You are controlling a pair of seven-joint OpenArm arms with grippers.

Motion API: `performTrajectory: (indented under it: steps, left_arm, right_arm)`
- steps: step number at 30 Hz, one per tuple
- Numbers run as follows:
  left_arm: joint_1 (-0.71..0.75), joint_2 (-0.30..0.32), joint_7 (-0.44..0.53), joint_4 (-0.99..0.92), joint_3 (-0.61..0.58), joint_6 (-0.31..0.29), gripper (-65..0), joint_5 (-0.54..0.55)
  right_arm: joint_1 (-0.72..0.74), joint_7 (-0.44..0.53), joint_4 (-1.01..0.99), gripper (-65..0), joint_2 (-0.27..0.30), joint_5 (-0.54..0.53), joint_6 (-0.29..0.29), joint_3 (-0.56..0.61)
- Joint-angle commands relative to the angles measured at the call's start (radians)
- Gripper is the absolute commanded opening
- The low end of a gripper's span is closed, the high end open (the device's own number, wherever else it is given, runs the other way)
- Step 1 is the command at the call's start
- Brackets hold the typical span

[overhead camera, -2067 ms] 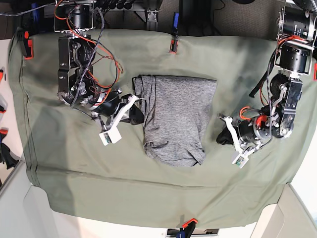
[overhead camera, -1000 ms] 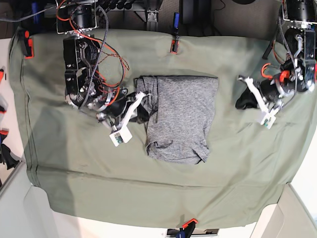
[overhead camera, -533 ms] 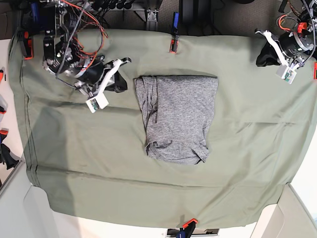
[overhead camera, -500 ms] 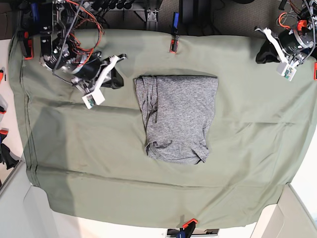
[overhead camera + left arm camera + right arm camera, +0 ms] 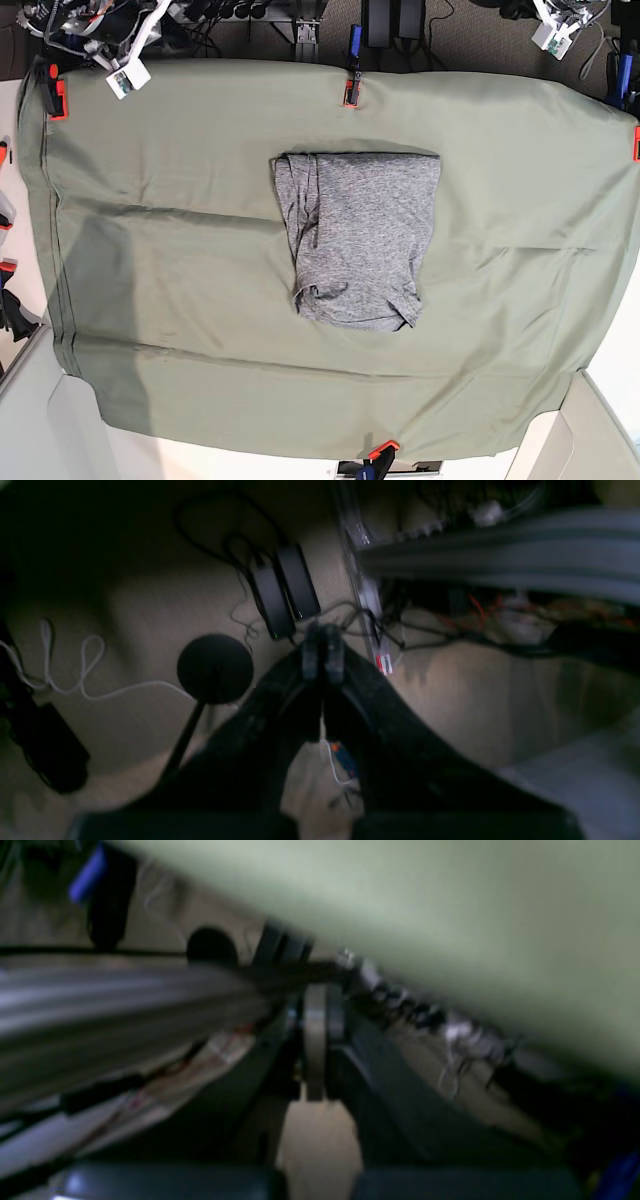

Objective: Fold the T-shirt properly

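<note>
Jaws: both pairs pressed together, nothing between them; left gripper [image 5: 323, 652] looks down at floor cables, right gripper [image 5: 315, 1015] is blurred beside the cloth's edge.
T-shirt: the T-shirt [image 5: 358, 236] lies folded into a compact grey block, roughly mid-bench, a little nearer the far edge, bottom hem slightly rumpled.
Cloth: olive-green sheet [image 5: 180, 300] covers the bench, shirt resting on it, creases running toward the left edge.
Clamps: orange clips pin the sheet, one at the far edge [image 5: 350, 92], one at the near edge [image 5: 382, 451].
Arms: both up at the far corners, well apart from the shirt.
Writing: none readable anywhere.
</note>
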State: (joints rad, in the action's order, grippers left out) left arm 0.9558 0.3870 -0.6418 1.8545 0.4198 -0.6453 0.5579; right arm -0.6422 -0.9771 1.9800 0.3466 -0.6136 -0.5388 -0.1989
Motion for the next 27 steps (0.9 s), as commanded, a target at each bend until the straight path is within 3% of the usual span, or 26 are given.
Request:
performTrajectory:
  steps: [1, 6, 11, 15, 19, 27]
  left_arm:
    - [0.006, 0.002, 0.01, -0.014, 0.0, -0.01, -65.0, -0.011]
    - [-0.011, -0.003, -0.039, -0.152, -0.087, 0.003, -65.0, -0.111]
    - [-0.047, -0.002, 0.013, -0.286, -0.233, 0.021, -65.0, -0.261]
    - [-0.168, 0.0, 0.0, -0.41, -0.359, 0.171, -65.0, -0.327]
    - [-0.324, 0.014, -0.024, -0.583, -0.511, 0.28, -65.0, -0.339]
    - [-0.579, -0.06, -0.032, -0.953, -0.722, 0.389, -65.0, -0.36]
  right_arm:
    - [-0.019, 0.011, -0.006, -65.0, 0.008, -0.015, -0.011, 0.006]
    - [-0.035, -0.058, -0.142, -65.0, 0.008, -0.015, -0.011, 0.096]
    - [-0.034, -0.1, -0.291, -65.0, 0.008, 0.035, -0.007, 0.205]
    - [-0.032, -0.091, -0.396, -65.0, 0.006, 0.087, 0.031, 0.275]
    - [0.008, -0.091, -0.512, -65.0, -0.027, 0.164, 0.098, 0.309]
    - [0.212, -0.127, -0.852, -65.0, -0.05, 0.266, 0.167, 0.31]
